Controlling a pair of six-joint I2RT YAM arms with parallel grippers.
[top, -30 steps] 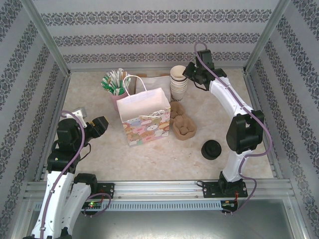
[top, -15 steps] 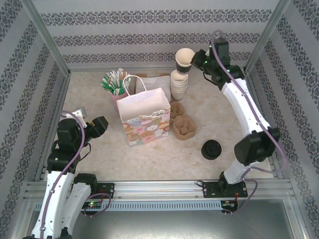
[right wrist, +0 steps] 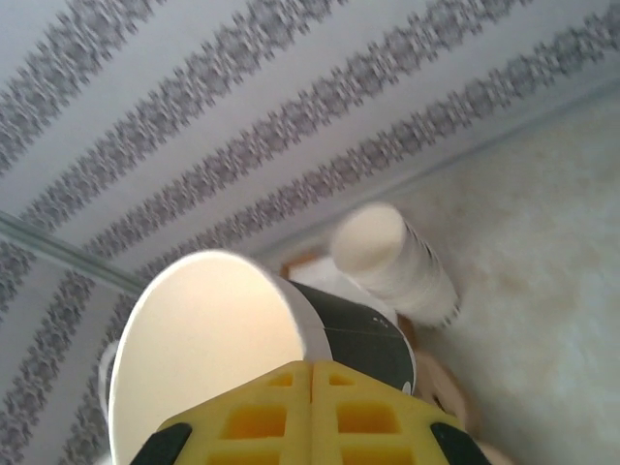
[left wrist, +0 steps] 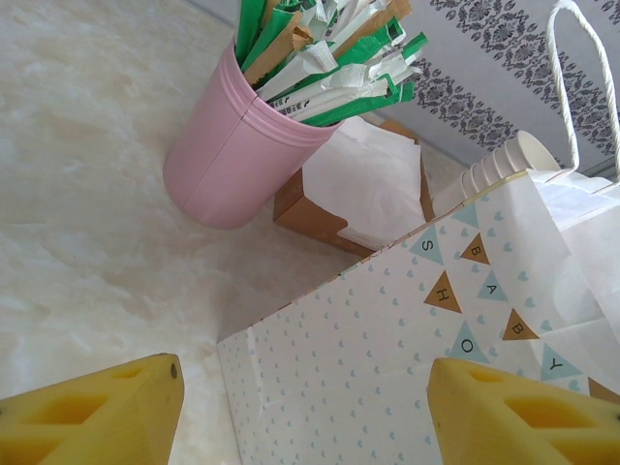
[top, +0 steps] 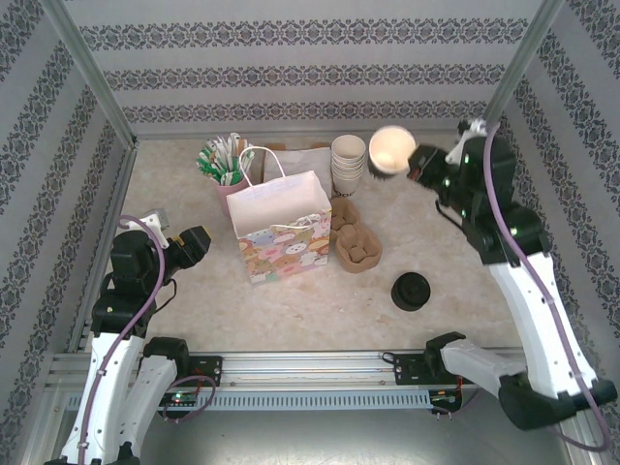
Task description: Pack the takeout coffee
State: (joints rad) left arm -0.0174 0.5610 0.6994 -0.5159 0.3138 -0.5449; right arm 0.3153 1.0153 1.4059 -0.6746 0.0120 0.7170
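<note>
A stack of black cup lids stands on the table at front right; from above it is a round black lid over a dark shape. My right gripper (top: 417, 163) hangs in the air at the back right, shut on the rim wall of a lidless paper cup (top: 391, 151). That cup has a dark body and cream inside and hangs tilted. In the right wrist view the fingers (right wrist: 310, 366) press together on the cup (right wrist: 360, 334). My left gripper (top: 199, 242) is open beside the patterned paper bag (top: 281, 228), with nothing between its fingers (left wrist: 305, 383).
A stack of cream cups (top: 348, 167) stands behind the bag (left wrist: 407, 329). Brown pulp carriers (top: 356, 250) lie to the bag's right. At the back left stand a pink holder of wrapped straws (left wrist: 232, 165) and a brown napkin box (left wrist: 358, 194). Patterned walls close three sides.
The right arm lifted one cup off the stack, then swung it right and toward the front, tipping its mouth to the camera. The left arm has not moved.
</note>
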